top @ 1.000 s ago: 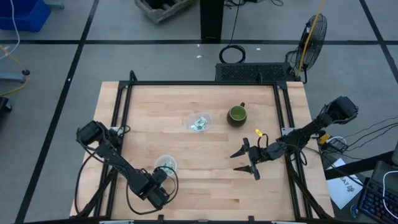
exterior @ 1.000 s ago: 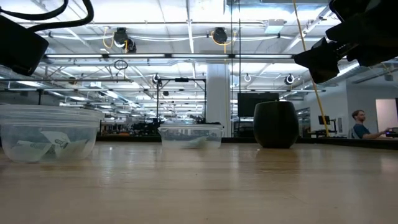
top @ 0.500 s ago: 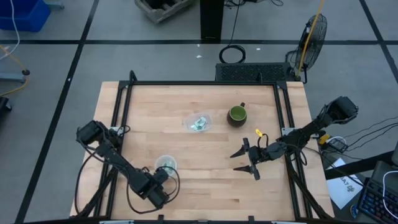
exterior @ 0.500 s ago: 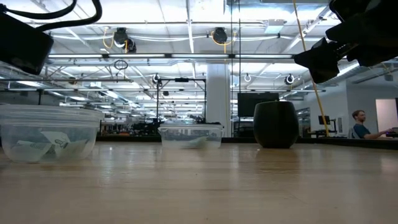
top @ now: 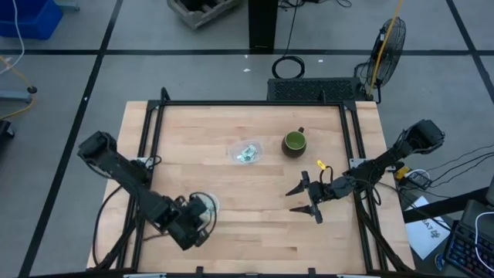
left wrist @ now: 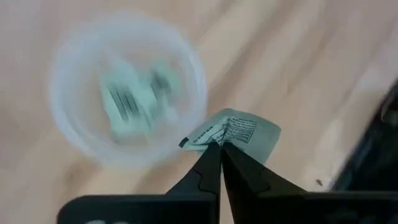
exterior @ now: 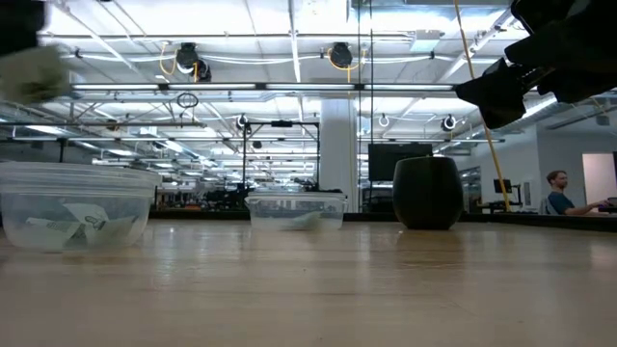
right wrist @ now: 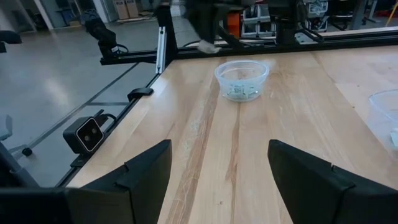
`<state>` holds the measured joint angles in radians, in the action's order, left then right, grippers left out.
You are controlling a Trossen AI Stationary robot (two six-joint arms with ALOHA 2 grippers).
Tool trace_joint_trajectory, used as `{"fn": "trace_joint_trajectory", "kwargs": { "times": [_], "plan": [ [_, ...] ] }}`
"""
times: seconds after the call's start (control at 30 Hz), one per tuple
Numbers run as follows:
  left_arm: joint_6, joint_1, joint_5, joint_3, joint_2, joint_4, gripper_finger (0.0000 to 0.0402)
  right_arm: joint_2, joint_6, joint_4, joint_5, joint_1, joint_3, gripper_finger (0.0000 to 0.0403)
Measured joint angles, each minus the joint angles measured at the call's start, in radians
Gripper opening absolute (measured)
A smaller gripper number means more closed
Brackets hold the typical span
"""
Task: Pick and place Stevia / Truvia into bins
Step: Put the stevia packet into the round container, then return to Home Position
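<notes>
My left gripper (left wrist: 219,148) is shut on a pale green and white Stevia sachet (left wrist: 239,132), above the table near its front left (top: 202,211). Just beyond it stands the small round clear bin (left wrist: 127,93), with sachets lying in it. In the low view the held sachet (exterior: 34,73) is a pale blur above that bin (exterior: 72,207). The rounded-square bin (top: 247,151) at the table's middle also holds sachets. My right gripper (top: 302,198) hovers open over the right half of the table, with nothing between its fingers (right wrist: 149,171). My left gripper pinches the sachet's near edge (left wrist: 217,139) between its two fingertips. The rest of the sachet sticks out beyond the tips, slightly crumpled. It is lifted clear of the table, next to the round bin's rim.
A dark green mug (top: 294,142) stands right of the rounded-square bin. A black frame (top: 231,103) runs around the table's edges. Bare wood lies between the two grippers. A person (exterior: 557,191) sits far off in the room behind.
My left gripper has gone up with the sachet, and most of it has left the top of the low view. It has also shifted a little toward the round bin, and the left arm's elbow has swung toward the table's left edge.
</notes>
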<state>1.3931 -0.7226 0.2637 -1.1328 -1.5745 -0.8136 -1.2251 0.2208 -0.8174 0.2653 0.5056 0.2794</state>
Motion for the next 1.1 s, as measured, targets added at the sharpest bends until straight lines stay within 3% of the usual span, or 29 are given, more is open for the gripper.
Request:
{"fn": "trace_joint_trajectory", "kwargs": {
  "times": [0.1,0.27,0.4,0.5,0.73,0.8,0.9,1.1],
  "plan": [
    [-0.044,0.042,0.055,-0.001,0.012,-0.02,0.0018,0.0,0.001,0.0,0.0,0.0,0.0,0.0258],
    [-0.094,0.144,-0.068,-0.001,-0.031,-0.104,0.0006,0.0,0.003,0.0,-0.001,0.0,0.0,0.0258],
    [-0.111,0.172,-0.052,0.0,-0.043,-0.116,0.0009,0.0,0.006,0.0,-0.003,0.0,0.0,0.0258],
    [-0.158,0.172,-0.025,0.0,-0.045,-0.083,0.0049,0.0,0.006,0.002,-0.003,0.0,0.0,0.0258],
    [-0.19,0.15,0.076,-0.001,-0.045,-0.055,0.0184,0.0,0.007,-0.001,-0.005,0.0,0.0,0.0258],
    [-0.261,0.141,0.14,-0.001,-0.045,-0.03,0.0211,0.0,0.006,-0.005,-0.015,0.0,0.0,0.0258],
    [-0.312,0.093,0.335,-0.001,-0.038,0.02,0.0237,0.021,0.004,-0.025,-0.061,0.0,-0.001,0.0258],
    [-0.355,-0.017,0.586,-0.002,0.033,0.032,0.0239,0.183,-0.007,0.061,-0.087,0.0,-0.001,0.0258]
  ]
}}
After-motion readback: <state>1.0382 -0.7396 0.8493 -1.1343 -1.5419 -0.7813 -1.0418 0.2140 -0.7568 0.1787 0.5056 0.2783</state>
